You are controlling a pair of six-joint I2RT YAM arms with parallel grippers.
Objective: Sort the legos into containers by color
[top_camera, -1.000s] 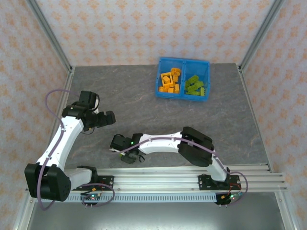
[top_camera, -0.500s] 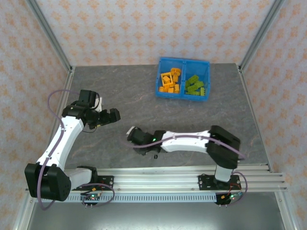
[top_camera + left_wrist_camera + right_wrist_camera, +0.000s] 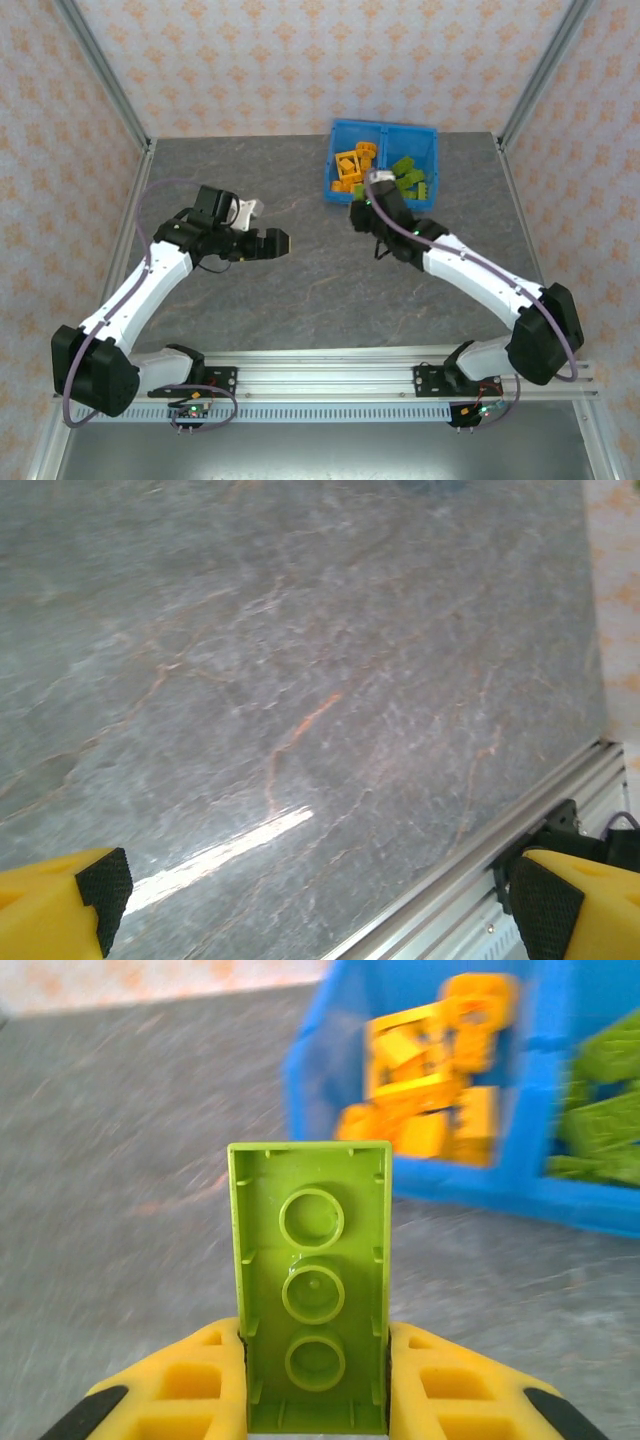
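My right gripper (image 3: 315,1360) is shut on a lime green lego (image 3: 312,1290), held with its hollow underside facing the wrist camera. In the top view the right gripper (image 3: 358,215) hovers just in front of the blue bin's (image 3: 329,186) near left corner. The bin's left container holds orange legos (image 3: 353,168) and its right container holds green legos (image 3: 408,178). The right wrist view shows the bin wall (image 3: 470,1185), orange legos (image 3: 430,1070) and green legos (image 3: 600,1120) ahead. My left gripper (image 3: 280,243) is open and empty over bare table at centre left; its fingers (image 3: 100,890) stand wide apart.
The grey marbled table (image 3: 300,290) is fenced by patterned walls and metal corner posts. An aluminium rail (image 3: 380,365) carrying both arm bases runs along the near edge, and it also crosses the left wrist view as the rail (image 3: 470,880).
The right arm swung from near the front rail up and right to the bin, carrying the green lego. The left gripper moved right toward the table's middle.
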